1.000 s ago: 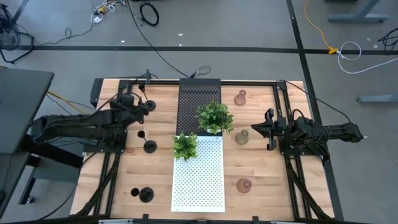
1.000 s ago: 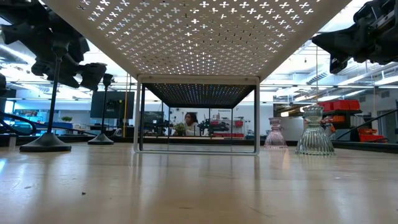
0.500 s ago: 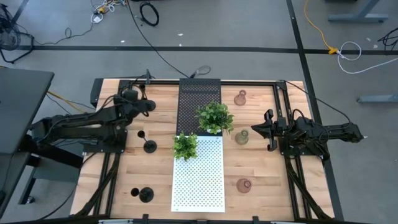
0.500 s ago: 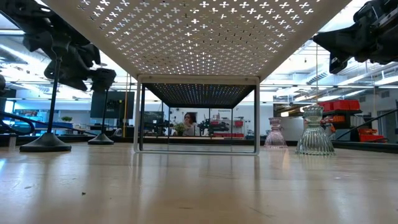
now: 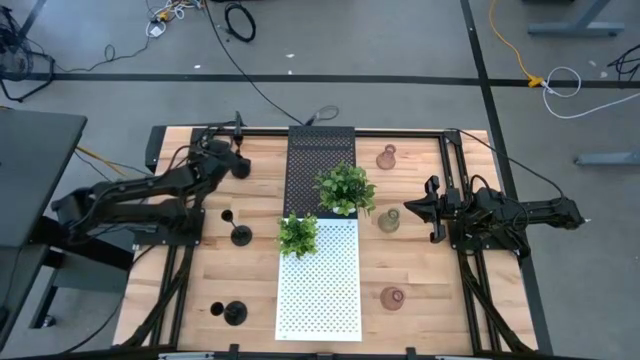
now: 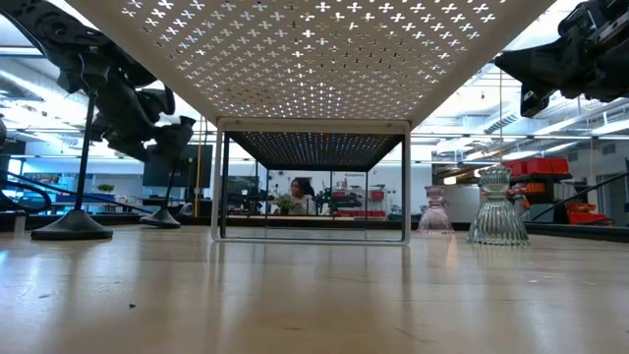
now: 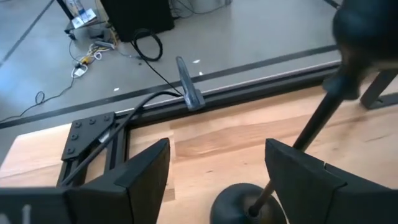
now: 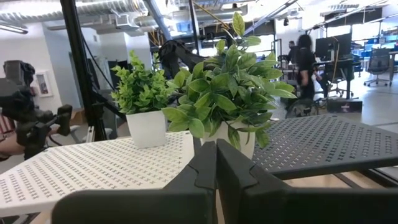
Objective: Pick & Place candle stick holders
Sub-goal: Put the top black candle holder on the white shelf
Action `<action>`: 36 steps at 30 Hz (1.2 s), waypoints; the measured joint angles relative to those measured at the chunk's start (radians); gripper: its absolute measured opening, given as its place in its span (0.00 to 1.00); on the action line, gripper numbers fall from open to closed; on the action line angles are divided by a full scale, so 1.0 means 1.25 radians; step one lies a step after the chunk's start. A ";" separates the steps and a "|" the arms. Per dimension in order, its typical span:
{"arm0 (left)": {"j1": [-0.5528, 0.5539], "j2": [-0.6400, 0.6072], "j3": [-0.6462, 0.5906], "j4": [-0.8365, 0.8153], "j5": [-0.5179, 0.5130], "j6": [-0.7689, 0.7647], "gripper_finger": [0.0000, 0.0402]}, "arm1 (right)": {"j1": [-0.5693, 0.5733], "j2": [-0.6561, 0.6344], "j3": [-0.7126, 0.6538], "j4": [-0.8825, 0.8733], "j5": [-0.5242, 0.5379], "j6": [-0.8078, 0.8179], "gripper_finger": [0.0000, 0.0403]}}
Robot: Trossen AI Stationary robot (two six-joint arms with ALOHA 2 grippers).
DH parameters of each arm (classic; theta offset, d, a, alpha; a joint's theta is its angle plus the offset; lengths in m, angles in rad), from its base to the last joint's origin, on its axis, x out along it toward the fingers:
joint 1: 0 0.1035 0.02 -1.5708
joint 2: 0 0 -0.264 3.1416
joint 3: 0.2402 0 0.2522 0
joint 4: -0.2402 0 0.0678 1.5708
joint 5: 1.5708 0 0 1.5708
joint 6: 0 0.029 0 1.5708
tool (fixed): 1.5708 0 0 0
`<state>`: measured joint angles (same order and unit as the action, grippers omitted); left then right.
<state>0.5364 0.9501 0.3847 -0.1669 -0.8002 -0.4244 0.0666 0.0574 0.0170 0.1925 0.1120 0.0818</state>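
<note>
Wood table (image 5: 420,270); matte black holder (image 7: 292,149), round base, thin stem, between spread left hand (image 7: 217,171) fingers, ungripped; right hand (image 8: 216,163) closed, empty.

Both robot arms are dark, almost black, made of chunky blocks joined together. The left arm (image 5: 130,200) has thin black cables along it. The right arm (image 5: 510,215) ends in two flat, wedge-shaped fingers (image 8: 199,174).

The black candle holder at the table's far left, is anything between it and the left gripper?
Nothing visible. The left gripper has open fingers either side of the black candle holder, whose stem leans past one finger.
</note>
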 joint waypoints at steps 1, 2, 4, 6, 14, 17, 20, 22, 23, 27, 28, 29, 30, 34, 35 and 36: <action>0.000 0.006 0.000 -0.001 0.000 0.000 0.64 | 0.000 0.000 0.000 0.000 0.000 0.000 0.02; 0.000 0.014 0.000 -0.001 0.001 0.001 0.63 | 0.000 0.000 0.000 0.000 0.000 0.000 0.02; 0.000 0.021 0.000 -0.007 0.002 0.005 0.62 | 0.000 0.000 0.000 0.000 0.000 0.000 0.02; 0.000 0.024 0.000 -0.015 0.004 0.025 0.61 | 0.000 0.000 0.000 0.000 0.000 0.000 0.02; 0.000 0.025 0.000 -0.123 0.083 0.042 0.60 | 0.000 0.000 0.000 -0.007 0.000 0.009 0.02; 0.000 0.025 0.000 -0.157 0.108 0.044 0.60 | 0.000 0.000 0.000 -0.007 0.000 0.012 0.02; 0.000 0.025 0.000 -0.161 0.115 0.044 0.61 | 0.000 0.000 0.000 -0.008 0.000 0.012 0.02; 0.000 0.025 0.000 -0.156 0.107 0.044 0.61 | 0.000 0.000 0.000 -0.008 0.001 0.012 0.02; 0.000 0.025 0.000 -0.151 0.092 0.044 0.61 | 0.000 0.000 0.000 -0.008 0.001 0.012 0.02; 0.000 0.025 0.000 -0.111 0.028 0.060 0.61 | 0.000 0.000 0.000 -0.008 0.002 0.012 0.02; 0.000 0.025 0.000 -0.094 0.023 0.062 0.61 | 0.000 0.000 0.000 -0.008 0.002 0.012 0.02; 0.000 0.025 0.000 -0.074 0.024 0.063 0.61 | 0.000 0.000 0.000 -0.008 0.002 0.012 0.02; 0.000 0.025 0.000 -0.048 0.029 0.070 0.61 | 0.000 0.000 0.000 -0.009 0.002 0.012 0.02; 0.000 0.025 0.000 0.054 0.086 0.085 0.59 | 0.000 0.000 0.000 -0.013 0.002 0.012 0.02; 0.000 0.025 0.000 0.071 0.096 0.086 0.58 | 0.000 0.000 0.000 -0.013 0.002 0.012 0.02; 0.000 0.025 0.000 0.079 0.102 0.086 0.57 | 0.000 0.000 0.000 -0.014 0.001 0.012 0.02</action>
<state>0.5362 0.9810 0.3847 -0.0676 -0.6725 -0.3165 0.0662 0.0578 0.0170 0.1750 0.1132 0.0967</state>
